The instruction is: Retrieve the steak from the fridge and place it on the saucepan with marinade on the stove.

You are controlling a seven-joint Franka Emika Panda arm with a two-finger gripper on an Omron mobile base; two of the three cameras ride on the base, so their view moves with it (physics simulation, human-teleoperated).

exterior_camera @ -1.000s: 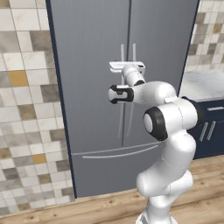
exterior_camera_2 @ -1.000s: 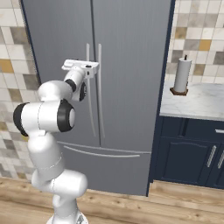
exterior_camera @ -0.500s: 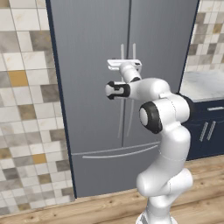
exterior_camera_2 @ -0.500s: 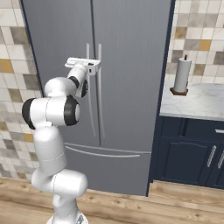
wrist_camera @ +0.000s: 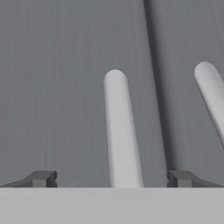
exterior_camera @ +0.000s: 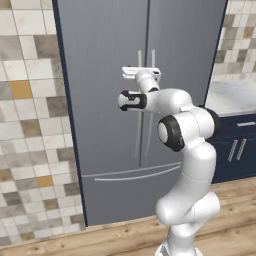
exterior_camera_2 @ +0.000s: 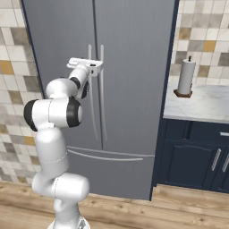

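Observation:
The grey steel fridge (exterior_camera: 100, 100) (exterior_camera_2: 134, 67) stands with both doors closed. My gripper (exterior_camera: 141, 72) (exterior_camera_2: 86, 64) is at the top of the left door's long handle (exterior_camera: 138, 130) (exterior_camera_2: 93, 116). In the hand view my gripper (wrist_camera: 111, 178) is open, and the left handle (wrist_camera: 120, 131) runs up between the two dark fingertips (wrist_camera: 43, 178) without touching them. The right door's handle (wrist_camera: 212, 96) lies off to the side. The steak, saucepan, marinade and stove are out of view.
A paper towel roll (exterior_camera_2: 185, 78) stands on the marble counter (exterior_camera_2: 201, 105) right of the fridge, over dark blue cabinets (exterior_camera_2: 192, 156). A tiled wall (exterior_camera: 27, 125) flanks the fridge on the left. The floor is wood.
The arm has stretched forward, carrying the hand closer to the fridge door at the handle tops. The jaws have stayed wide.

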